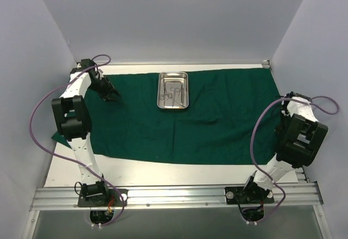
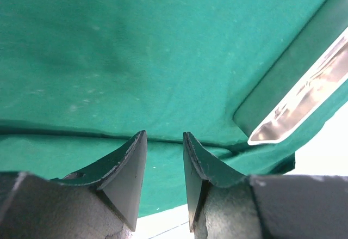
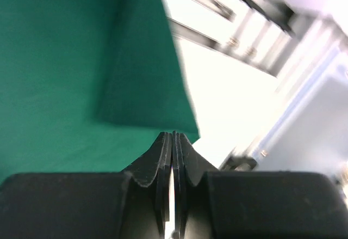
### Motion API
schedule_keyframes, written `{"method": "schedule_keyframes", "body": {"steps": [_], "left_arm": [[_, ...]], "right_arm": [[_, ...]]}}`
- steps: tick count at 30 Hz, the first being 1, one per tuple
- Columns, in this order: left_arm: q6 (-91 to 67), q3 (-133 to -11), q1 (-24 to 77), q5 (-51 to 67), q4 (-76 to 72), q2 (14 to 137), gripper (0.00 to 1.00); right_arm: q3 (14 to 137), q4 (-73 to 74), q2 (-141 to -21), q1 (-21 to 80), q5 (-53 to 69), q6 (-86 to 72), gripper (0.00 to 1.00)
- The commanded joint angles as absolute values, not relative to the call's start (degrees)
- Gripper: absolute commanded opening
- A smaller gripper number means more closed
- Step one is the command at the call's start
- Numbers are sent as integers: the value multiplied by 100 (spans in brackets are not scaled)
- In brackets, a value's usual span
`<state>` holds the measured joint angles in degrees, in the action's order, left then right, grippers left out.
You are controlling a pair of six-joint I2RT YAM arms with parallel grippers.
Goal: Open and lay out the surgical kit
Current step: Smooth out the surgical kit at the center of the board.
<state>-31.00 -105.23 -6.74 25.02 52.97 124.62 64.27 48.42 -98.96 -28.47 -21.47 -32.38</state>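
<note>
The dark green drape (image 1: 217, 119) lies spread flat over the table. On its far middle stands the small steel tray (image 1: 173, 74) with thin silver ring-handled instruments (image 1: 173, 93) inside. My left gripper (image 1: 111, 95) hovers over the drape's far left part, left of the tray. In the left wrist view it (image 2: 165, 135) is open with only drape (image 2: 136, 48) behind the gap, and the tray's rim (image 2: 304, 100) shows at the right. My right gripper (image 3: 175, 135) is shut on nothing, above the drape's edge (image 3: 147, 86) at the right side.
The right arm (image 1: 296, 135) is folded up at the drape's right edge. White tabletop (image 1: 163, 173) shows in front of the drape, then the metal rail (image 1: 174, 195) carrying both bases. Grey walls close in the left, right and back.
</note>
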Motion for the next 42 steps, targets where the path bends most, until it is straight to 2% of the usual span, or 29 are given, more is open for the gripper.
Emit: {"method": "schedule_keyframes", "body": {"steps": [1, 10, 18, 22, 28, 29, 31, 34, 42], "left_arm": [[-3015, -10477, -826, 2400, 5274, 12103, 42], [-3006, -10433, -905, 1698, 5616, 11822, 42], [-2997, -9126, -1107, 1029, 5739, 10715, 45], [-2874, -8423, -1318, 792, 5722, 10249, 45], [-2672, -7823, -1424, 624, 5696, 10142, 31], [-2628, -7787, -1441, 641, 5652, 10247, 23], [-2532, -7752, -1450, 545, 5415, 10353, 17], [-2470, -7901, -1555, 562, 5440, 10766, 3], [-2452, -7858, -1722, 765, 5844, 11742, 2]], "right_arm": [[7021, 4941, -9256, -2524, -1665, -2727, 0], [7900, 4299, -9746, -819, -308, -2514, 0], [8946, 4228, -10388, 1053, 237, -2373, 0], [8790, 3938, -10371, 1528, 736, -2364, 0], [8780, 3894, -10222, 1942, 852, -2101, 0], [8780, 3885, -10196, 1942, 905, -2031, 0], [8763, 3824, -10117, 1942, 949, -1987, 0], [8710, 3709, -10090, 1942, 1107, -1925, 0], [8596, 3419, -10055, 1977, 1388, -1881, 0]]}}
